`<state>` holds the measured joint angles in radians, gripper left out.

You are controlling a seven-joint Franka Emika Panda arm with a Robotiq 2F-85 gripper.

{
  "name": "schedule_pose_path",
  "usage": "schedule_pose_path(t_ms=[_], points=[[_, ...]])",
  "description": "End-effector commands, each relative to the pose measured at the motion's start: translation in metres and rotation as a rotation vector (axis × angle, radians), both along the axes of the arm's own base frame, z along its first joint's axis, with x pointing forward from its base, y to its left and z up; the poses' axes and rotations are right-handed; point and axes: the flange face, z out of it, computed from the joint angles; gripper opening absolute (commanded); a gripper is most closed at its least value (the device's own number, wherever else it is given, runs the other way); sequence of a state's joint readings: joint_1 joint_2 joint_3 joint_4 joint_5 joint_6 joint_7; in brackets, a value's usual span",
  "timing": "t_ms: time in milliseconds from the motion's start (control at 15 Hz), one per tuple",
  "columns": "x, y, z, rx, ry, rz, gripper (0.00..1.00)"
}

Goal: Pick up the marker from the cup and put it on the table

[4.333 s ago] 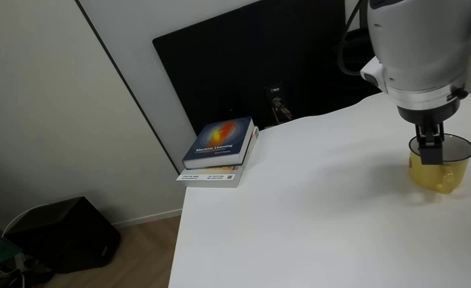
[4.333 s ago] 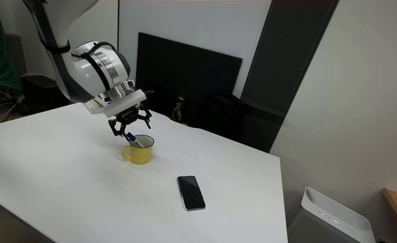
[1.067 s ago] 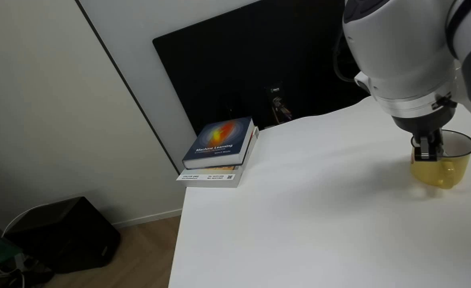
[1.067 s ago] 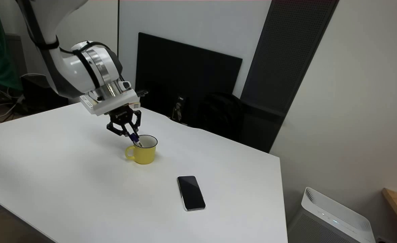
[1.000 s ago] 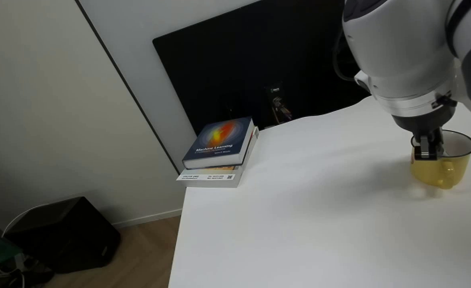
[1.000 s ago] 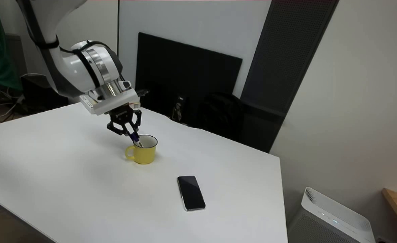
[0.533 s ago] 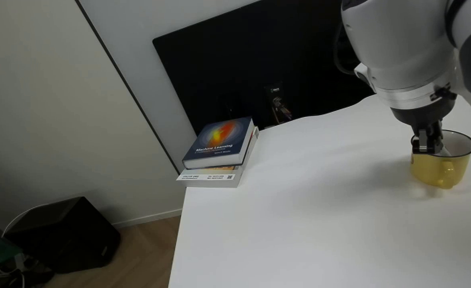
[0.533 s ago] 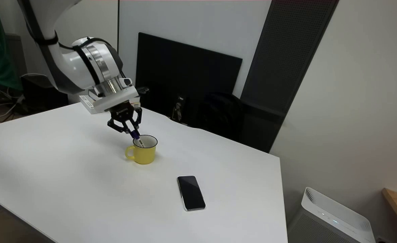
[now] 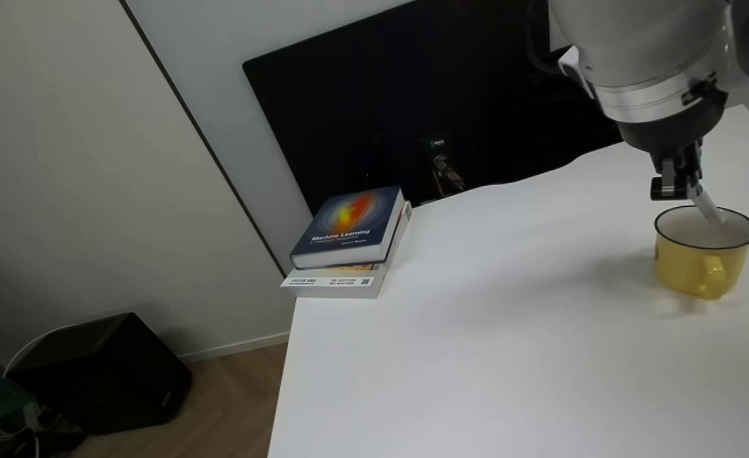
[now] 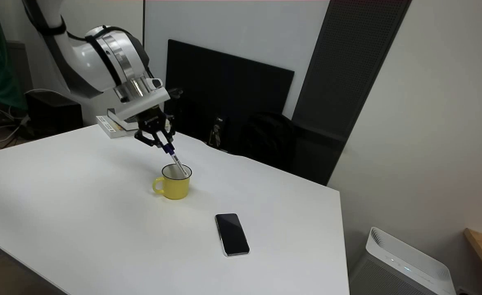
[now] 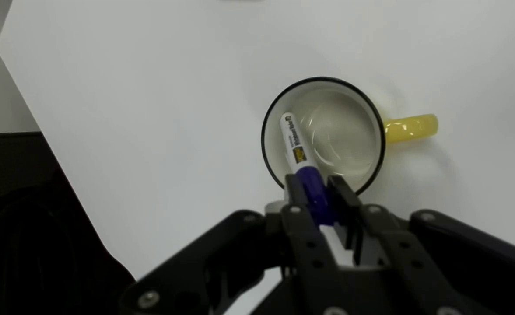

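My gripper (image 11: 316, 183) is shut on the marker (image 11: 299, 144), with the dark blue cap between both fingers. In an exterior view the marker's white body (image 10: 178, 162) slants down from the gripper (image 10: 168, 149) to the mouth of the yellow cup (image 10: 176, 189). Its lower end lies inside the rim outline in every view; how deep it reaches, I cannot tell. The cup (image 9: 692, 270) stands upright on the white table (image 9: 476, 362), below the gripper (image 9: 672, 188). Dark fingers hide part of the cap.
A black phone (image 10: 232, 234) lies on the table in front of the cup. Two stacked books (image 9: 349, 232) sit at a table corner. A large black screen (image 10: 228, 88) stands behind the table's back edge.
Several seconds ago the gripper stood open beside the marker; it has since shut on the cap. Over the last second it has risen, drawing the marker up, while the cup stayed put.
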<state>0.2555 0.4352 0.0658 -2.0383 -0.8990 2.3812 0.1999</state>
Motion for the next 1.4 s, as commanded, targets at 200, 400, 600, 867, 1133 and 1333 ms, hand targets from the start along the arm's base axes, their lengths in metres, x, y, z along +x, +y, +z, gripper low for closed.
schedule_pose_path(t_ms=[200,400,600,867,1133,1333], points=[[-0.008,0.020,0.050,0.001,-0.074,0.009,0.05],[-0.016,0.045,0.059,0.013,-0.116,0.077,0.05],[-0.025,0.073,0.055,-0.003,-0.160,0.151,0.05],[-0.040,0.113,0.045,-0.033,-0.239,0.295,0.05],[-0.053,0.151,0.029,-0.046,-0.311,0.435,0.05],[-0.062,0.178,0.009,-0.048,-0.327,0.518,0.05]])
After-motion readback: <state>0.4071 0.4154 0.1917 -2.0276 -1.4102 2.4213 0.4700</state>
